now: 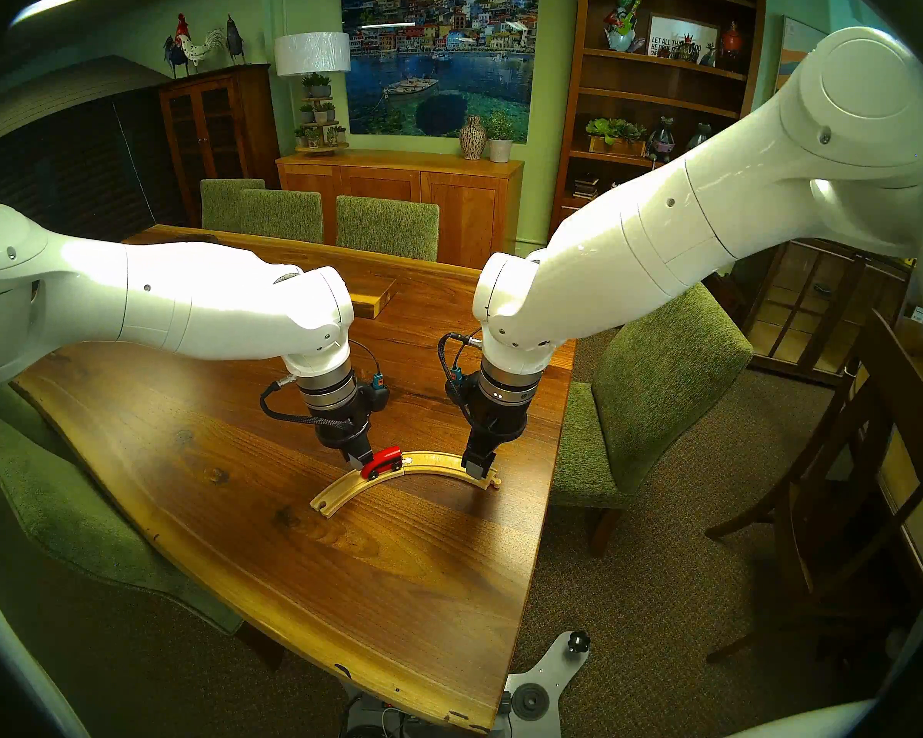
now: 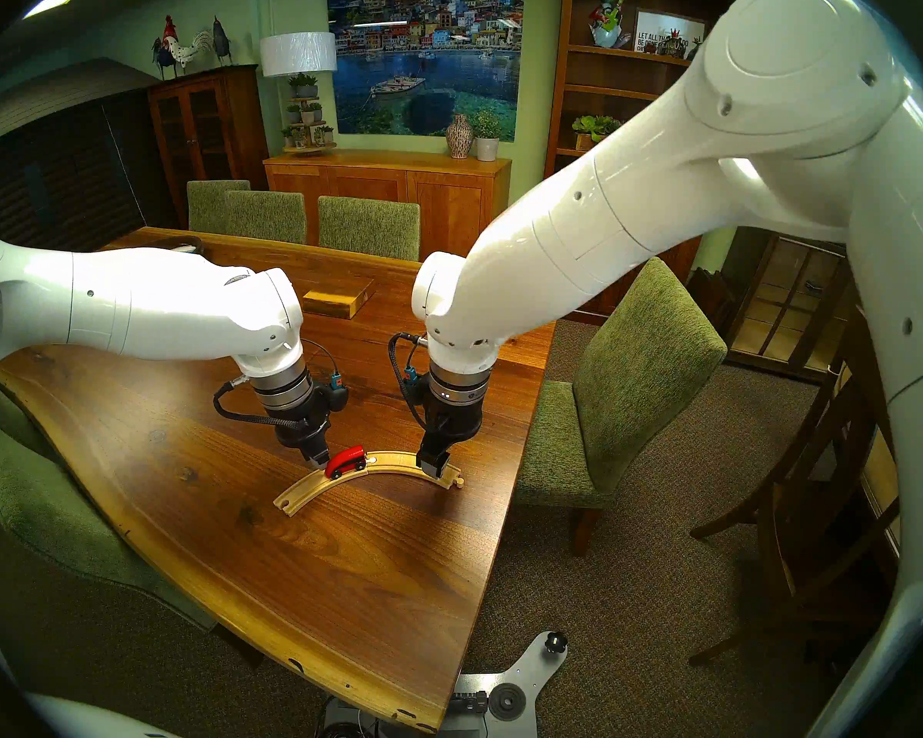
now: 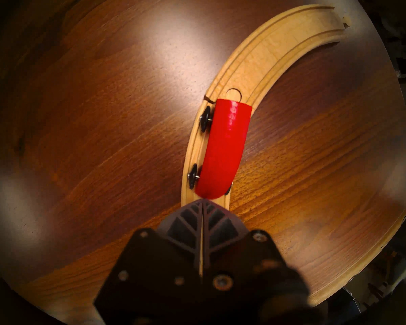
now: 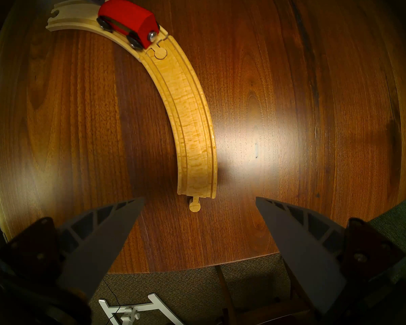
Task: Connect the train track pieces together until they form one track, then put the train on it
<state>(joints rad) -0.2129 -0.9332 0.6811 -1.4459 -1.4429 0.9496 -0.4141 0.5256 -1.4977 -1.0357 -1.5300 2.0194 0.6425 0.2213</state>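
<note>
Nearest in the head view, the table carries the track, one joined arc. On its left half sits the train, long axis along the rails. Just left of the train's end is the left gripper; the right gripper hangs over the track's right end.

Left wrist view: the left gripper's fingers are pressed together, empty, the tips at the train's near end; any push would run it toward the seam.

Right wrist view: the right gripper's fingers are spread wide, empty, the peg end between and beyond them.

The left end effector hides part of the track.
</note>
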